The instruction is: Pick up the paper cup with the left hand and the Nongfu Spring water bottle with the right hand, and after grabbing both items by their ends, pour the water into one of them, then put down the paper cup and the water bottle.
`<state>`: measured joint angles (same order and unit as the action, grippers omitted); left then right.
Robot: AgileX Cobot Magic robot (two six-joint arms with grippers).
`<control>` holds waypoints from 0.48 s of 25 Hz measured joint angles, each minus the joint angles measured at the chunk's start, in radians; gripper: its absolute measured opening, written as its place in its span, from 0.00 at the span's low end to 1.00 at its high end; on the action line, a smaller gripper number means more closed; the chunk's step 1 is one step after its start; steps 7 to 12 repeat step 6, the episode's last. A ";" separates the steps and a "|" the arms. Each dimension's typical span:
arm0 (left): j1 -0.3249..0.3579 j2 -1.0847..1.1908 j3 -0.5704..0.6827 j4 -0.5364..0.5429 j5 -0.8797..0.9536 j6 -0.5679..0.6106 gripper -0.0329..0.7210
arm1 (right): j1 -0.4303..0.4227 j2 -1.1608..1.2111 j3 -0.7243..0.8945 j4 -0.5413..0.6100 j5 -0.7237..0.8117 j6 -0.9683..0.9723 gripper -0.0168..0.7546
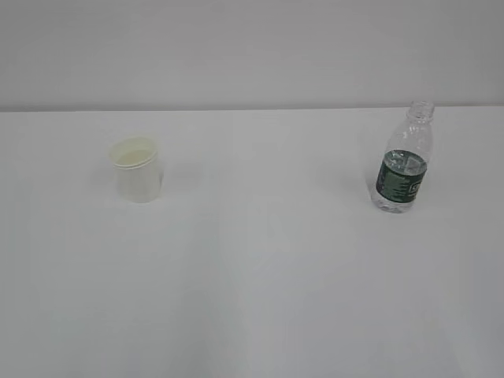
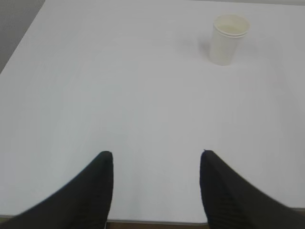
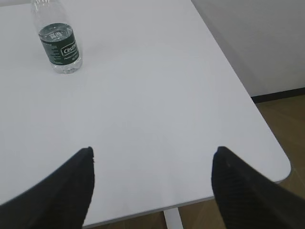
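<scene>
White paper cup (image 2: 229, 38) is seen upper right, well apart from the partly closed, empty left hand (image 2: 156, 162); the bottle (image 3: 58, 40) upper left, far from the open right hand (image 3: 152, 160).

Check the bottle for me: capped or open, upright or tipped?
Open and upright. The bottle stands on its base on the table, its threaded neck bare with no cap. Water shows inside it around the label.

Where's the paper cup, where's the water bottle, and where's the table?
paper cup (image 1: 139, 179), exterior view, on its white side wall.
water bottle (image 1: 402, 179), exterior view, on its dark green label.
table (image 1: 260, 268), exterior view, on its bare white top.
</scene>
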<state>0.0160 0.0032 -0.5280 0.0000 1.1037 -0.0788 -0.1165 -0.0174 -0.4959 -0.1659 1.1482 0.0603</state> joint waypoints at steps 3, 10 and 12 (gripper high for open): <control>0.000 0.000 0.000 0.000 0.000 0.000 0.59 | 0.000 0.000 0.000 0.000 0.000 0.000 0.76; 0.000 0.000 0.000 0.000 0.000 0.000 0.57 | 0.000 0.000 0.000 0.000 0.000 0.000 0.76; 0.000 0.000 0.000 0.000 0.000 0.000 0.57 | 0.000 0.000 0.000 0.000 0.000 0.000 0.76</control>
